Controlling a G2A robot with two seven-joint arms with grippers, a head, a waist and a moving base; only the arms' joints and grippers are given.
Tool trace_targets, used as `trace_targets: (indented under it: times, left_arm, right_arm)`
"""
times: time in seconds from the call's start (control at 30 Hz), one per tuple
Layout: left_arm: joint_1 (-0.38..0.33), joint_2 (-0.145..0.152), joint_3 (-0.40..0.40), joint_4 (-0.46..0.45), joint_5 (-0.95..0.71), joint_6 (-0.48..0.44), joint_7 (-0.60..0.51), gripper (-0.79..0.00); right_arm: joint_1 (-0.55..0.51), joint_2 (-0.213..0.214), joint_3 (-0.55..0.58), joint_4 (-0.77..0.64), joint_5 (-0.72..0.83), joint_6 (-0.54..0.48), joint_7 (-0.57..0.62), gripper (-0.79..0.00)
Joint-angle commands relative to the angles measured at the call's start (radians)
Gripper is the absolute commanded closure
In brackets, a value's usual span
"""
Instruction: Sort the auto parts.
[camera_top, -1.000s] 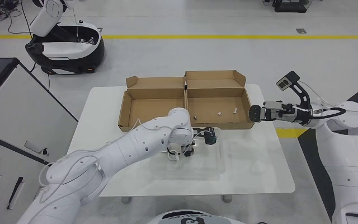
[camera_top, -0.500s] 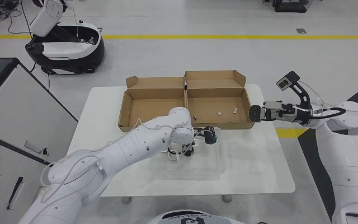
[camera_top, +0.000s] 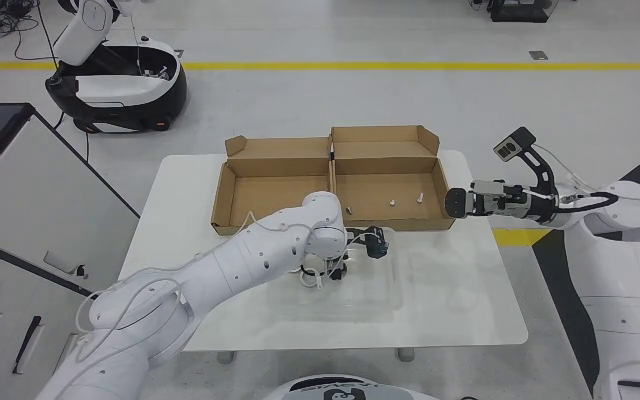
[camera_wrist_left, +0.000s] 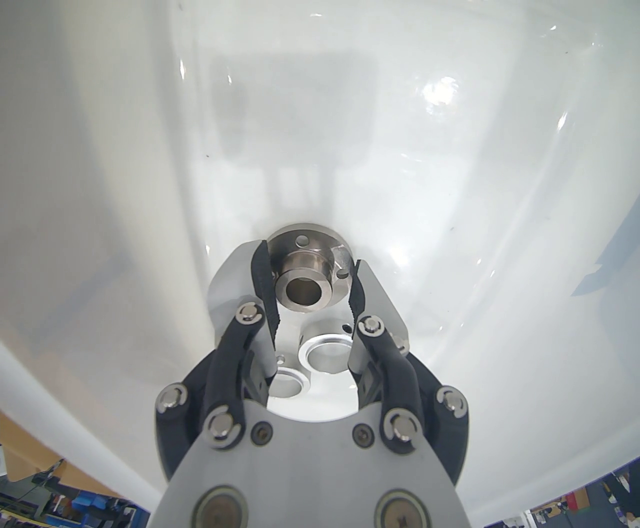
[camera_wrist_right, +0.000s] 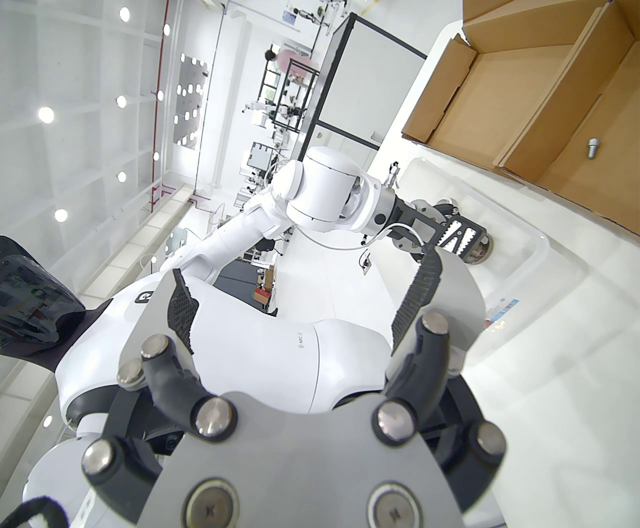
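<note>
My left gripper (camera_wrist_left: 308, 272) is part open around a steel flanged hub (camera_wrist_left: 301, 292), resting on the floor of a clear plastic tray (camera_wrist_left: 450, 200). Two more silver ring-shaped parts (camera_wrist_left: 325, 352) lie in the tray below the fingers. In the top view this gripper (camera_top: 375, 243) sits at the tray's far edge, near the cardboard box (camera_top: 330, 180). The box's right compartment holds three small bolts (camera_top: 393, 202). My right gripper (camera_wrist_right: 302, 270) stands open with nothing in it, off the table's right side (camera_top: 455, 202), level with the box's right end. It looks across at the left gripper (camera_wrist_right: 460, 235).
The clear tray (camera_top: 400, 290) takes up the table's middle front. The box's left compartment (camera_top: 270, 195) shows a bare floor. A black-framed panel (camera_top: 50, 190) stands left of the table, and a dark and white machine (camera_top: 120, 85) is on the floor behind.
</note>
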Motion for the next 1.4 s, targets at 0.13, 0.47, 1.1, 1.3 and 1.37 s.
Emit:
trace_targets:
  times: [0.13, 0.47, 1.1, 1.3, 1.37]
  left_arm:
    - [-0.001, -0.003, -0.007, 0.012, -0.004, -0.006, -0.002, -0.363]
    - [-0.005, -0.008, -0.003, 0.018, -0.004, -0.002, -0.008, -0.314]
    - [-0.018, -0.014, 0.008, 0.031, -0.008, -0.001, -0.009, -0.296]
    - [-0.027, -0.017, 0.019, 0.043, -0.013, 0.004, -0.015, -0.074]
    - [-0.03, -0.019, 0.023, 0.046, -0.017, 0.004, -0.015, -0.074]
  right_arm:
    - [0.0, 0.0, 0.0, 0.0, 0.0, 0.0, 0.0, -0.785]
    - [0.0, 0.0, 0.0, 0.0, 0.0, 0.0, 0.0, -0.785]
    - [0.0, 0.0, 0.0, 0.0, 0.0, 0.0, 0.0, -0.785]
    - [0.0, 0.0, 0.0, 0.0, 0.0, 0.0, 0.0, -0.785]
    - [0.0, 0.0, 0.0, 0.0, 0.0, 0.0, 0.0, -0.785]
